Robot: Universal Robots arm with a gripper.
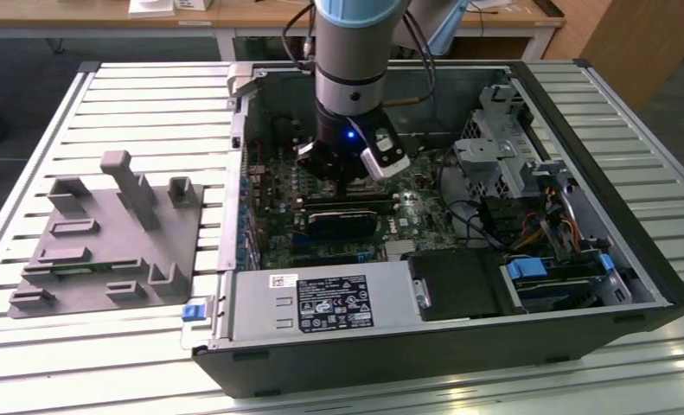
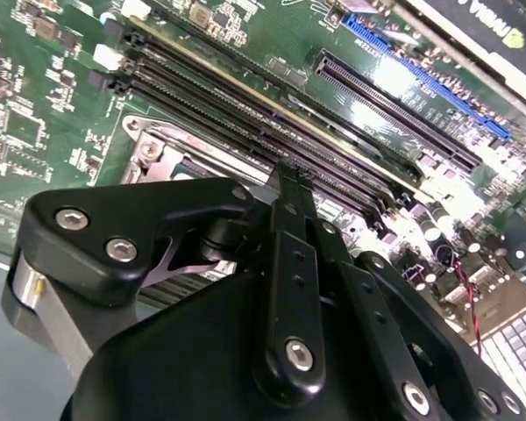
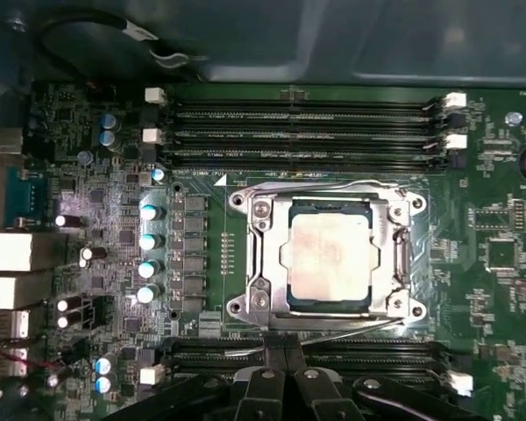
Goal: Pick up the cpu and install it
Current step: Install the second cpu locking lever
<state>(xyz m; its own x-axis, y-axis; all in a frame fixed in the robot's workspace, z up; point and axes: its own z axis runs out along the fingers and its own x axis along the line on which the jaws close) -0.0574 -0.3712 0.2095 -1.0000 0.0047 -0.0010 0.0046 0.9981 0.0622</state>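
One cpu (image 3: pixel 330 260) seated, socket frame (image 3: pixel 261 254) overlapping edges

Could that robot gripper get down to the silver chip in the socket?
Probably yes: the gripper sits just beside the socket, and nothing covers the cpu seated inside its frame.

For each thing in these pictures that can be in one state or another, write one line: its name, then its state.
cpu: seated flat inside the socket frame, metal top showing.
socket frame: open around the cpu, nothing covering the chip.
memory slots: at least one filled, others empty.
computer case: lying on its side, side panel off, board exposed.
gripper: above the board beside the socket, holding nothing, fingers together.
grey tray: on the table beside the case.
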